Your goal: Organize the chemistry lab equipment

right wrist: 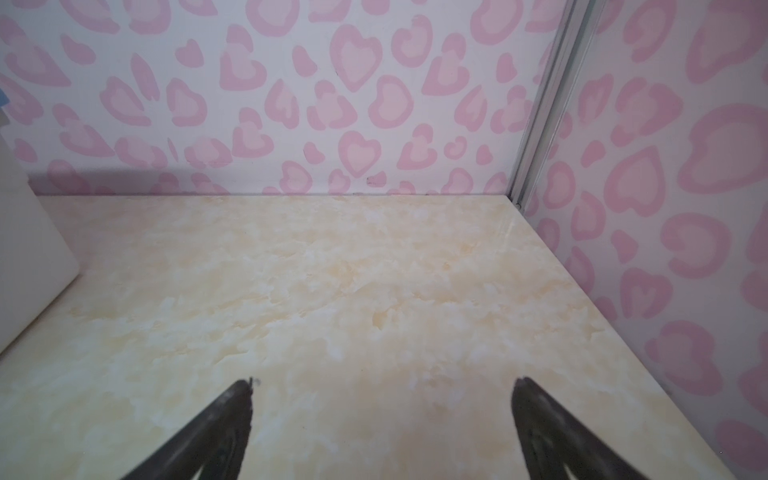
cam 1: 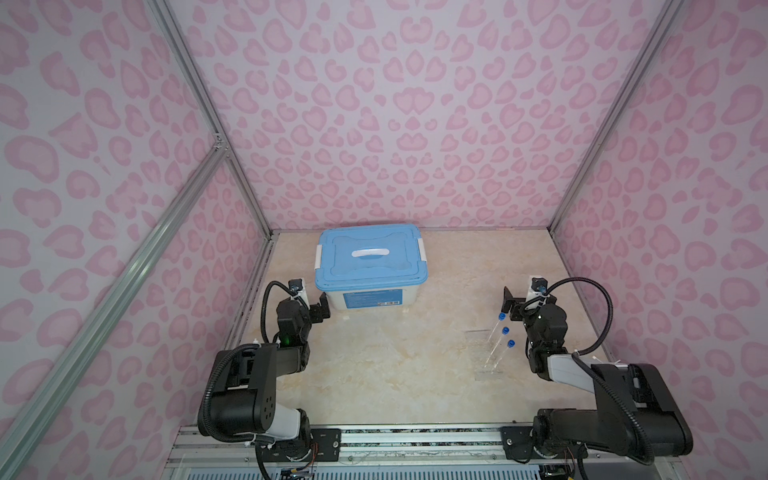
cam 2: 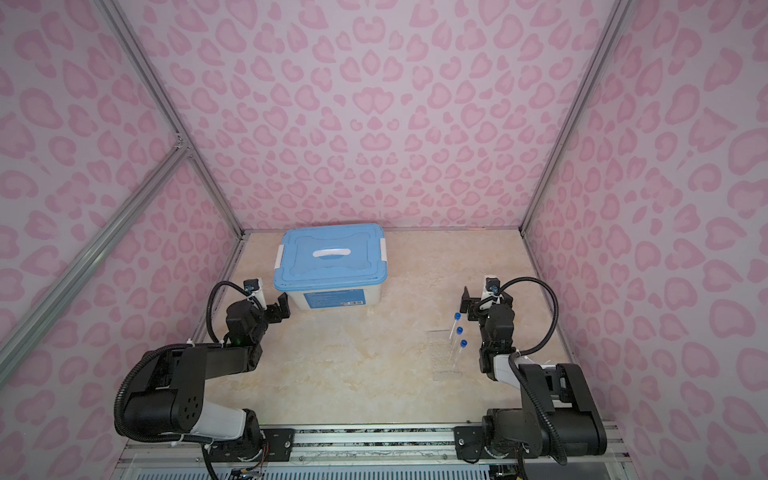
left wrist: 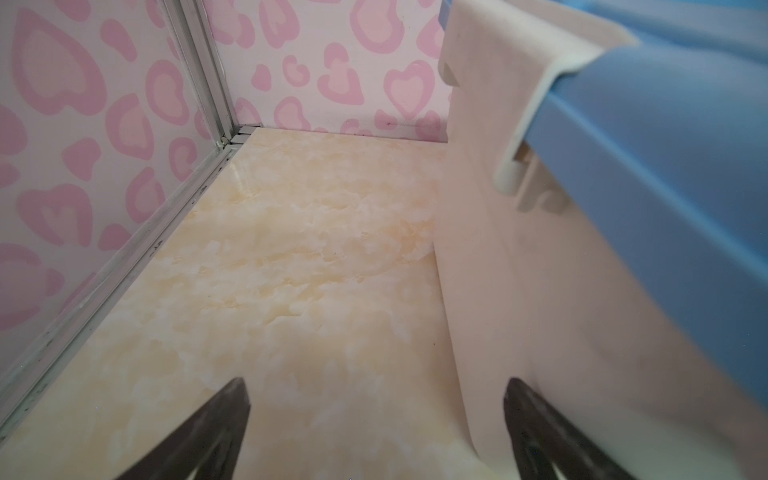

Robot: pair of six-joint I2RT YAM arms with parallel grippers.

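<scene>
Both arms sit quiet over the marbled table point(cam 1: 395, 374). The left gripper point(left wrist: 376, 395) has its jaws spread wide with nothing between them but bare tabletop, and in the left wrist view one dark finger point(left wrist: 536, 424) hangs just beside the white wall of the storage box point(cam 1: 370, 297); whether it touches is hard to tell. That box sits at the back of the table, left of centre, its blue lid point(cam 1: 370, 257) closed, with a white handle point(cam 1: 369, 252) on top. Over on the right side, the right gripper point(right wrist: 382, 386) is spread wide too, empty, pointing toward the back wall with only table showing between its fingers. Near it in both top views stands the clear rack point(cam 1: 480, 349), faint against the pale surface. The three blue-capped tubes point(cam 1: 500, 341) are in the rack, leaning at a tilt in a row, caps up and angled toward the right arm. The rearmost cap point(cam 2: 457, 316) lies close to the right gripper's near finger, but neither gripper holds a tube.
</scene>
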